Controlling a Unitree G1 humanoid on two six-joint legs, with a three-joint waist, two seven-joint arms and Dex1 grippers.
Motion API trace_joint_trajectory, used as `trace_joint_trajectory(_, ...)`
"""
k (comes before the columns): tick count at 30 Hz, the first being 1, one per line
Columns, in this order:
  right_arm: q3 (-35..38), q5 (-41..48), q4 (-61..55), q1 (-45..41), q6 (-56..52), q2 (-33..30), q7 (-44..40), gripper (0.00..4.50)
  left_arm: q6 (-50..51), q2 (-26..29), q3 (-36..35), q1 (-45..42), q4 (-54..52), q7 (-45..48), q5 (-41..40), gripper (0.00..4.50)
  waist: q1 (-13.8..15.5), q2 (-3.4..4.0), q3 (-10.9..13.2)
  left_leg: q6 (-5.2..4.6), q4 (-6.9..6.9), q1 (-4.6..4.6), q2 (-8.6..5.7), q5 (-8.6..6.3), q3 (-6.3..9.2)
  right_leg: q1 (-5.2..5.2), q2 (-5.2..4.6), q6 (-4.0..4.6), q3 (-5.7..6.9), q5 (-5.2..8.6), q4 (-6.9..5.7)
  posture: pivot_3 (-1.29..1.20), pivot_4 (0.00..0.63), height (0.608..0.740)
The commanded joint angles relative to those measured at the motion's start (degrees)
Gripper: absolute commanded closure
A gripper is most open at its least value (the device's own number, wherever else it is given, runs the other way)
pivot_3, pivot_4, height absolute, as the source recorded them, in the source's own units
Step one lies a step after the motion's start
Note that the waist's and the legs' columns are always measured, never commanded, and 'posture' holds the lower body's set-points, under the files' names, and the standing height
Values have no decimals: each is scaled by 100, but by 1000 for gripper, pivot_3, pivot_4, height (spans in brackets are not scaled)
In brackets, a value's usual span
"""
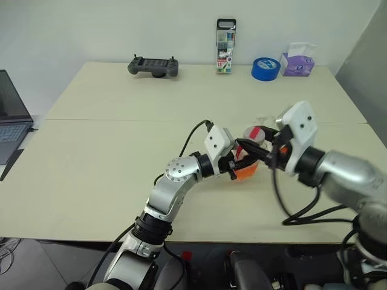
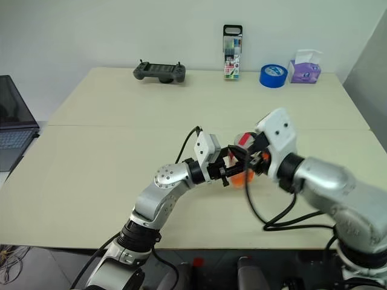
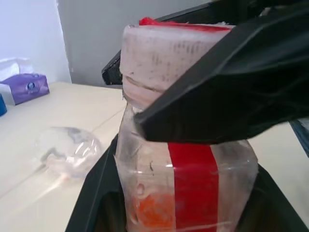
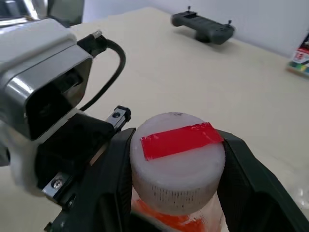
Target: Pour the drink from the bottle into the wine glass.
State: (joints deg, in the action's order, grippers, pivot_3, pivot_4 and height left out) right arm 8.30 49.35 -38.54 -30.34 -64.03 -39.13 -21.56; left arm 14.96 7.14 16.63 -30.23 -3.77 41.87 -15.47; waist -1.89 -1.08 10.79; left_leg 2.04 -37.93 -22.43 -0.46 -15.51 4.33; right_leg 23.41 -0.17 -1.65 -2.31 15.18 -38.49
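Note:
My left gripper (image 1: 239, 162) is shut on the body of the bottle (image 3: 188, 183), a small clear one with a red label strip, held upright just above the table's near middle. The orange drink (image 1: 247, 171) sits low inside it. From the right, my right gripper (image 4: 178, 140) reaches in, its black fingers (image 4: 113, 169) pressed on both sides of the white cap (image 4: 177, 164), which has red tape across its top. The wine glass (image 3: 67, 150) lies on its side on the table just beyond the bottle, mostly hidden behind the grippers in the eye views.
Along the table's far edge lie a black game controller (image 1: 153, 66), a tall marker case (image 1: 226, 46), a blue tape roll (image 1: 265, 68) and a purple tissue box (image 1: 297, 63). A laptop (image 1: 11, 118) sits off the left side. Black cables hang from both wrists.

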Motion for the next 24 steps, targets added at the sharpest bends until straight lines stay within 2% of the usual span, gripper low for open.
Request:
trace_joint_trajectory(1,147,69,1115,-295,803,-658,-2007,2542,-9,131,-217,34,-221,-55,-29,2738,4,0,0,-1,5,5,2,0,-1,0,1,0,-1,0,-1,0,150,740)
trace_joint_trajectory(2,9,11,1412,-419,1027,-730,-2443,2542,4,136,-215,49,-254,-78,-24,2739,5,0,1,-1,3,4,3,0,2,0,4,0,2,0,-3,0,150,740)
trace_joint_trajectory(5,-335,-351,2260,-891,1635,-661,-3064,2542,35,145,-214,80,-323,-151,-14,2739,-6,0,1,-2,2,9,7,0,-1,0,8,4,-2,-2,-8,0,150,740)
trace_joint_trajectory(9,-740,-844,2739,-1254,2124,-663,-3529,2542,74,159,-205,129,-430,-257,-22,2739,15,1,1,-1,-1,14,11,1,1,0,7,2,-3,-1,-19,0,150,740)
trace_joint_trajectory(12,-683,-775,2791,-1391,2061,-683,-3676,2542,82,168,-200,143,-454,-303,-27,2766,32,1,1,0,-3,7,7,1,7,1,-3,22,-4,-13,-14,0,150,740)
trace_joint_trajectory(19,-301,-602,2205,-1236,1806,-649,-3238,185,4,167,-175,74,-309,-238,-40,2766,53,1,1,0,-2,-2,-2,0,27,2,-21,24,0,-15,-7,0,150,740)
trace_joint_trajectory(20,-247,-581,2080,-1193,1763,-620,-3113,11,-23,158,-173,55,-270,-220,-35,2766,53,1,1,0,-2,-2,-2,0,27,3,-21,24,0,-15,-8,0,150,740)
trace_joint_trajectory(24,45,-610,1233,-855,1326,-327,-1882,0,-162,105,-203,-13,-94,-154,-24,2766,54,1,1,1,-3,-3,0,1,28,3,-21,24,-1,-15,-13,0,150,740)
